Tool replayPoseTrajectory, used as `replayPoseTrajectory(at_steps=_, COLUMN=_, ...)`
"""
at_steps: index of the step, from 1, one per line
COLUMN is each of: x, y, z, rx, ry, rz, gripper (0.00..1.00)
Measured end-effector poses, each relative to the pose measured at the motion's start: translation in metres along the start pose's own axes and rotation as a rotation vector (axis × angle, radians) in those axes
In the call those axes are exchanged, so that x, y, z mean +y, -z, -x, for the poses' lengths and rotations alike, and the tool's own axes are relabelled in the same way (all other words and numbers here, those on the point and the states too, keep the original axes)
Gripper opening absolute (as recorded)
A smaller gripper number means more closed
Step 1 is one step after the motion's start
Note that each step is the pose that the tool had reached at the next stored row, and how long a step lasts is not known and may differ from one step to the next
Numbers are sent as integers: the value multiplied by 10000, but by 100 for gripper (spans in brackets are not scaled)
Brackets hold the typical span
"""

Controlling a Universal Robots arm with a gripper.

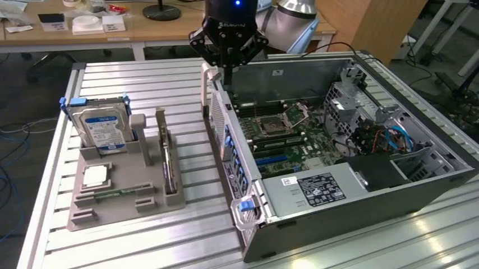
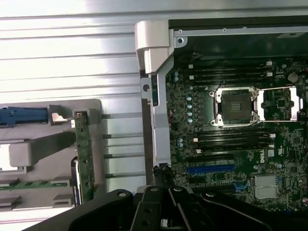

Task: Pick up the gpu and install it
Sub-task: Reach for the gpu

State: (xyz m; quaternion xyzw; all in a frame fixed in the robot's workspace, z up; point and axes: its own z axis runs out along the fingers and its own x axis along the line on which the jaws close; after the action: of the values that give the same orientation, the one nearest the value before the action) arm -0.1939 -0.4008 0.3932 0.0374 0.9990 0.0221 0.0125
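Closed, empty hand (image 1: 226, 75) above the rear edge of the open computer case (image 1: 419, 185); gpu (image 1: 170, 168) upright in the grey holder (image 1: 127, 199) on the bench (image 1: 150, 78).

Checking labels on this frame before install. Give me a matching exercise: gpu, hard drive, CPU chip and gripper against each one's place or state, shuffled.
Things:
1. gpu
2. hard drive
3. CPU chip
4. gripper

Places or states:
A. lying flat in the grey holder
B. shut, holding nothing, above the edge of the open case
C. upright, blue-white label showing
D. on edge in a holder slot, on the side nearest the case

Pairs: 1-D, 2-C, 3-A, 4-B
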Motion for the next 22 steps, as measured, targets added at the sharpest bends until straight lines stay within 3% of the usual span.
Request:
replayPoseTrajectory(at_steps=8, x=-67, y=6, z=-131, rx=0, ry=0, rz=0, gripper=11)
replayPoseTrajectory(at_steps=22, x=-266, y=17, z=-369, rx=1, ry=24, rz=1, gripper=11)
